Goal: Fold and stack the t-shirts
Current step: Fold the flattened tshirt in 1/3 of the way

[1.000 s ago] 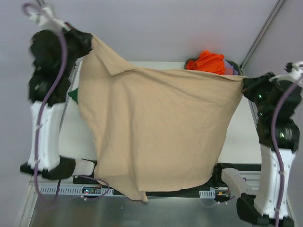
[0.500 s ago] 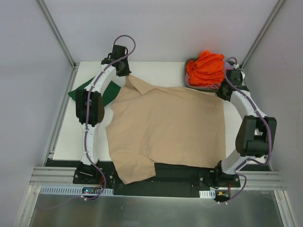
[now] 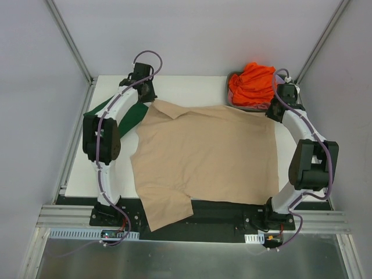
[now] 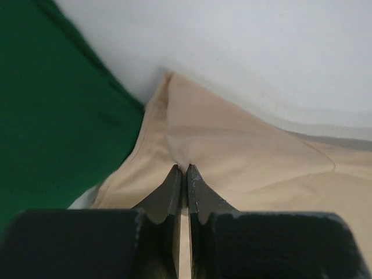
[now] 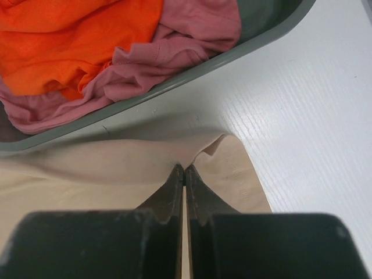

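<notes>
The large beige t-shirt (image 3: 203, 157) lies spread on the white table, its near left corner hanging over the front edge. My left gripper (image 3: 152, 99) is shut on its far left corner, with cloth (image 4: 232, 151) pinched between the tips. My right gripper (image 3: 272, 110) is shut on its far right corner (image 5: 226, 157). A dark green t-shirt (image 3: 125, 113) lies flat at the left, partly under the beige one, and shows in the left wrist view (image 4: 52, 116). Orange (image 3: 254, 82) and pink (image 5: 192, 40) t-shirts lie heaped in the grey tub.
The grey plastic tub (image 3: 235, 100) stands at the far right corner of the table, close behind my right gripper; its rim shows in the right wrist view (image 5: 174, 87). Slanted frame posts rise at the far left and far right corners.
Both grippers have carried the beige t-shirt down from hanging high in the air to lying on the table, then the left one has drawn its far left corner a little to the left and toward the front.
</notes>
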